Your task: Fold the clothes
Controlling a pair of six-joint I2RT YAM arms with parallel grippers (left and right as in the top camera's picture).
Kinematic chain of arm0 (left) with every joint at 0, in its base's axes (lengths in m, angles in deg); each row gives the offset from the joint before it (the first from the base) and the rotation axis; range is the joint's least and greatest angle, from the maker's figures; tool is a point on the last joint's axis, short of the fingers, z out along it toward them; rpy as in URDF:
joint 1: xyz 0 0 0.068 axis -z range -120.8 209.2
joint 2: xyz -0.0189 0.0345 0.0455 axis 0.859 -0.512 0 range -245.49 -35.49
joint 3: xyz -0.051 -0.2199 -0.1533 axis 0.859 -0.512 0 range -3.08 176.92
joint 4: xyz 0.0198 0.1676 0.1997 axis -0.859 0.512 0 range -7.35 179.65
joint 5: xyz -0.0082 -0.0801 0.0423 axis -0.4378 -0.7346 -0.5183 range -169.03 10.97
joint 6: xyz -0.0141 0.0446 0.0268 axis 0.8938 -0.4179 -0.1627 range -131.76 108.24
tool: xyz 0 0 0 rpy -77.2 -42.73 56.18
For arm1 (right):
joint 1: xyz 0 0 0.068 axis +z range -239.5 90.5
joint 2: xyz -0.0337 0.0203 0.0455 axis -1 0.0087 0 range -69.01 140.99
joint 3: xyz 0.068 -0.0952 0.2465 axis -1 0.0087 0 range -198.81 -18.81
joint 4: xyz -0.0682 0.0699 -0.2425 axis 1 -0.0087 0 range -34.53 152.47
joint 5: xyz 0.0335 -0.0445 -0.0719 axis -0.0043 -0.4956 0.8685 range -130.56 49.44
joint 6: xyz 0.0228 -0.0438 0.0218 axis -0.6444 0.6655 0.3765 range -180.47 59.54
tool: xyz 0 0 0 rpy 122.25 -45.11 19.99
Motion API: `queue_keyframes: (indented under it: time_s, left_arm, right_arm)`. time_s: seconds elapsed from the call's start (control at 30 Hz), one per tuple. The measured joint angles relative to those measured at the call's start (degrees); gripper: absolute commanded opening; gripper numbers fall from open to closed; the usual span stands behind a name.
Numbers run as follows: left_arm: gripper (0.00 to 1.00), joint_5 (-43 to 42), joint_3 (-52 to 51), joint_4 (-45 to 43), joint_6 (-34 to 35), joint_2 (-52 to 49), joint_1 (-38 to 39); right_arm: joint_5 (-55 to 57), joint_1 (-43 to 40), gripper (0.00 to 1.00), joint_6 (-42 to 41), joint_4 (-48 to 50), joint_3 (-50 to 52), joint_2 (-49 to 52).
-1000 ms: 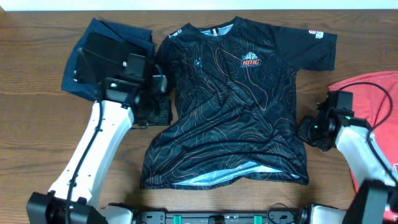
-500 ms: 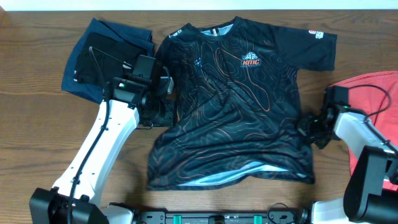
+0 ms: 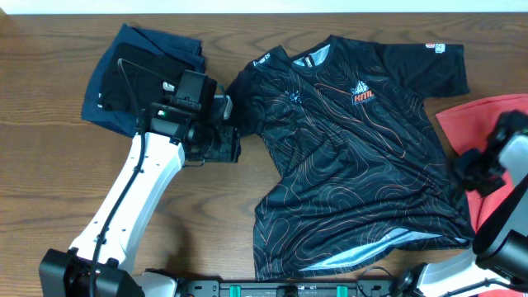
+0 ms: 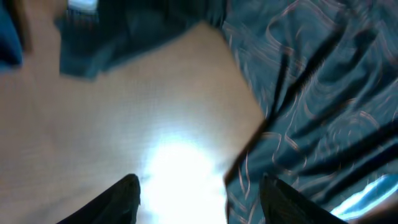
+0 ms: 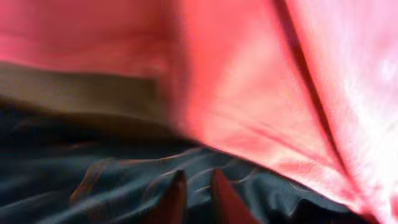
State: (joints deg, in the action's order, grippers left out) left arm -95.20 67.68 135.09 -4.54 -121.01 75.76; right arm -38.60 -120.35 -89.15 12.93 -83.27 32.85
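your left gripper (image 4: 200,186) hangs released over bare table (image 4: 155,124), with the black jersey (image 3: 346,165) just beside it on the side toward the other arm. your right gripper (image 5: 196,190) sits at the jersey's far edge where it meets the red t-shirt (image 3: 487,124), fingers nearly together; you cannot tell whether they pinch cloth. since a second ago the jersey has slid rightward and twisted, away from the folded navy garments (image 3: 136,74), and out from under the left gripper
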Motion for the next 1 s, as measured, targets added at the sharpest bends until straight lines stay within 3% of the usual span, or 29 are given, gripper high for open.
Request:
queue_keyframes:
  time_s: [0.23, 0.43, 0.63, 0.77, 1.0]
  left_arm:
    - [0.62, -0.02, 0.02, -11.98, -2.45, -5.55, 0.00]
    - [0.42, 0.04, -0.02, -23.93, -4.57, -18.88, 0.00]
    - [0.20, 3.85, -0.07, -29.55, -6.05, -27.63, 0.00]
    - [0.06, 9.20, 0.31, -27.76, -6.86, -28.28, -0.04]
    - [0.06, 18.56, 1.64, -7.74, 0.22, -27.91, -3.48]
  right_arm:
    - [-15.67, 1.64, 0.27, 9.49, -7.69, -9.84, -2.03]
    - [-25.44, 6.47, 0.28, 14.34, -12.11, -9.86, -8.09]
    - [-27.96, 12.63, 0.30, 19.19, -15.98, -9.86, -14.32]
    - [-27.93, 17.07, 0.31, 20.68, -16.59, -9.86, -16.68]
    - [-25.70, 23.10, 0.37, 20.61, -13.51, -9.09, -16.87]
